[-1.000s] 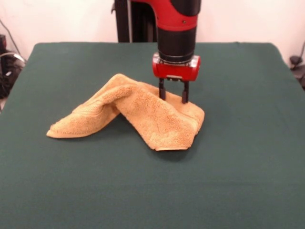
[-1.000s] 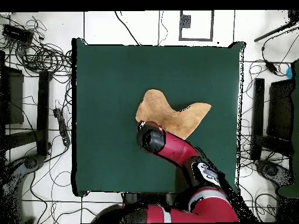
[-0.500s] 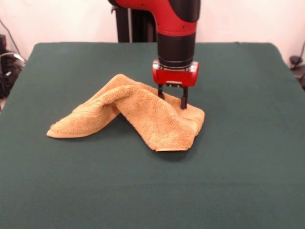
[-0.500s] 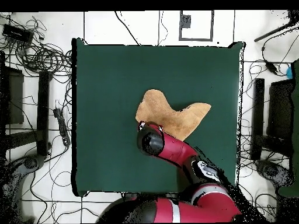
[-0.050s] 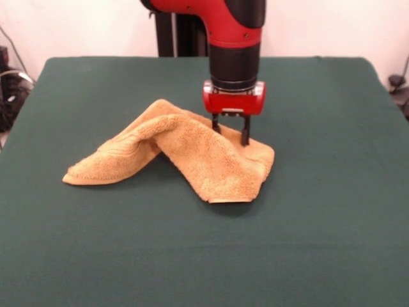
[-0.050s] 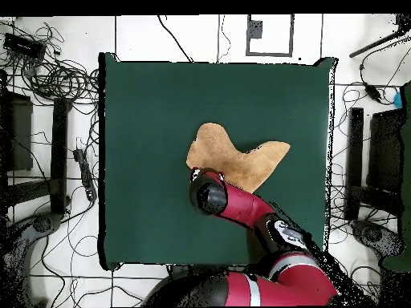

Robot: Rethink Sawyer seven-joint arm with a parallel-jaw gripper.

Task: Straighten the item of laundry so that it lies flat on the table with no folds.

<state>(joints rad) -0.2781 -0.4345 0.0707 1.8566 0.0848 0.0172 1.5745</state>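
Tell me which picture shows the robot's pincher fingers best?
The front view. There the gripper hangs below the red wrist with both dark fingers apart, their tips at the far edge of the towel. In the overhead view the arm covers the gripper, so its fingers are hidden.

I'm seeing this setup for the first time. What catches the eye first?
A mustard terry-cloth towel lies crumpled and folded over itself in a bent shape near the middle of the dark green table. Right above its far edge, the red and black arm comes straight down, its open gripper touching the cloth.
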